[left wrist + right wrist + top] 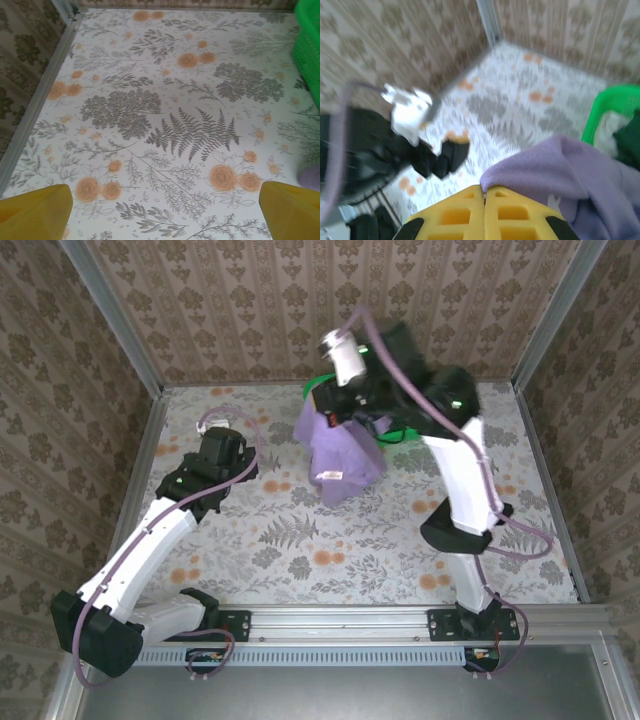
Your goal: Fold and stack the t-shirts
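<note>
Right hand [484, 192] is clenched on a pinch of the lavender t-shirt [345, 455], which hangs bunched below it, its lower end on or just above the counter [300, 540]. Just behind the hand sits the green basket [600, 110], with a dark green shirt [626, 140] inside. The risk, as I judge it, is that so small a pinch slips, or trailing cloth snags the basket rim. Left hand [162, 212] hangs released over bare counter well to the side, where the open room lies. Walls [250, 310] close the far edge.
</note>
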